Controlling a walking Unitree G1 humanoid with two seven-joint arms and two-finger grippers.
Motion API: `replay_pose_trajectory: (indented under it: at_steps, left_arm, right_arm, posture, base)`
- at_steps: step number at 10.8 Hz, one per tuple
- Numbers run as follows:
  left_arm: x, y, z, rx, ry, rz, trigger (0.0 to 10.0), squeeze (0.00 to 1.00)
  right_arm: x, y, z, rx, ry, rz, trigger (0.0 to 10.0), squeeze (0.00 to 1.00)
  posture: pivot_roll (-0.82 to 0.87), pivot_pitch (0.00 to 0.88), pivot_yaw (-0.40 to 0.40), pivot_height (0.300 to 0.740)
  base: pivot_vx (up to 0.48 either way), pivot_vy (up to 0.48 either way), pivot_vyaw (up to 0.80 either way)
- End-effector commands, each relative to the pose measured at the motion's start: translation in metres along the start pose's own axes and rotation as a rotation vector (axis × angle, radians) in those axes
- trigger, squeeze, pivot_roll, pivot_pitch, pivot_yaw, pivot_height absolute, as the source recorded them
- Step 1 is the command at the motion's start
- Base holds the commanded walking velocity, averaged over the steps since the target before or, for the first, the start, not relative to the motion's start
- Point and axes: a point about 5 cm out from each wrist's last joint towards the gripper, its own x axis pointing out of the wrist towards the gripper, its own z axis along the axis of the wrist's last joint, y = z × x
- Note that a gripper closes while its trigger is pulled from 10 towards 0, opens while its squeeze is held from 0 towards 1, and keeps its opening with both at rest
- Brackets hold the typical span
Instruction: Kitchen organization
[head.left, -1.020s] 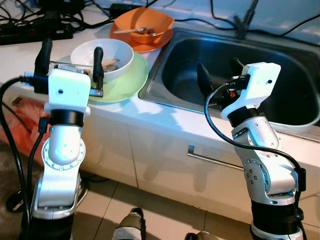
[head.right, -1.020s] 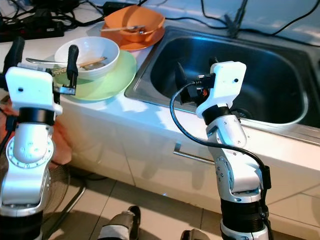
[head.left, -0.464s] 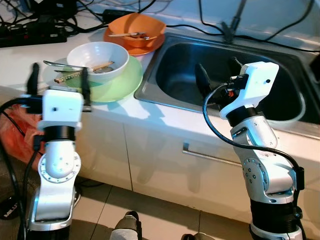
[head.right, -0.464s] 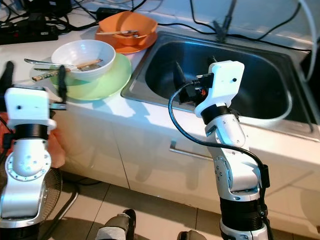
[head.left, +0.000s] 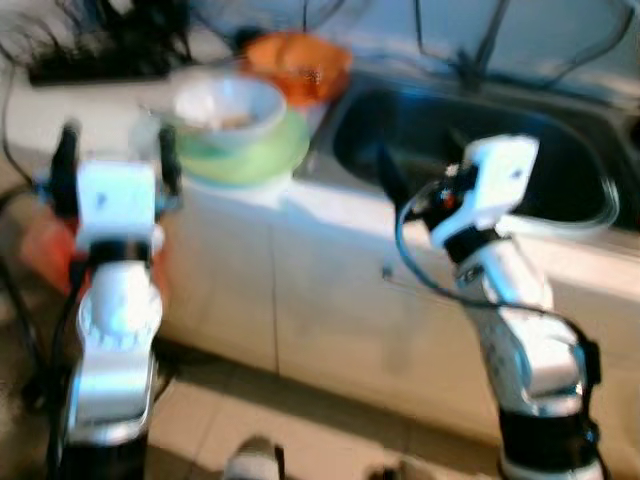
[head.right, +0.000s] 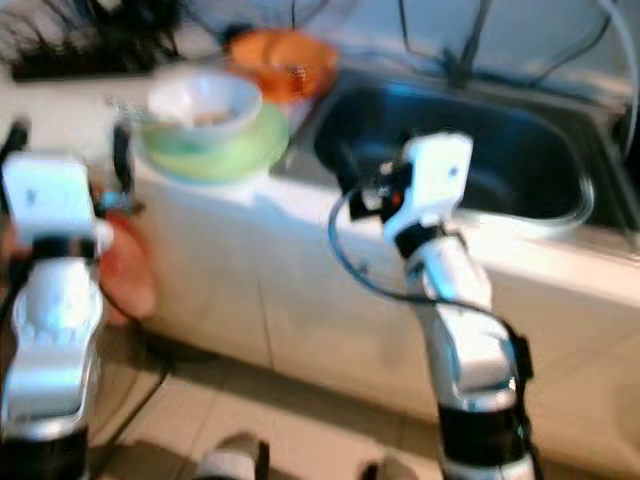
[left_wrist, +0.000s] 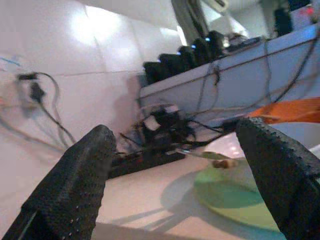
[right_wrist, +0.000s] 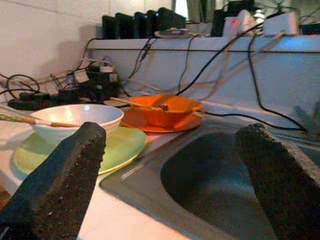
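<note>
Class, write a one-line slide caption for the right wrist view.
Open right hand faces a white bowl on a green plate, orange dishes and sink.

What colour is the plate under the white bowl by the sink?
Light green. The round plate beneath the white bowl shows best in the right wrist view.

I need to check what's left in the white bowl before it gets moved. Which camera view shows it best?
The right wrist view: the white bowl is sharp, side-on, sitting on the green plate with chopsticks across its rim. Both eye views look down into it but are motion-blurred. The left wrist view catches the plate's edge.
</note>
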Motion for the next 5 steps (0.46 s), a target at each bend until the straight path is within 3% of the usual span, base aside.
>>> replay_pose_trajectory:
  at_steps: [1,5]
  left_arm:
    - [0.003,-0.002,0.005,-0.015,-0.013,-0.009,10.0,0.00]
    - [0.008,-0.005,0.021,-0.001,-0.094,-0.019,10.0,0.00]
  right_arm:
    - [-0.002,-0.004,0.004,-0.013,-0.011,-0.011,10.0,0.00]
    - [-0.002,-0.007,0.011,-0.029,-0.049,-0.046,10.0,0.00]
  posture:
    - [0.09,0.125,-0.020,0.740]
    - [0.09,0.126,-0.018,0.740]
  base:
    - [0.356,0.240,0.00]
    - [0.000,0.000,0.00]
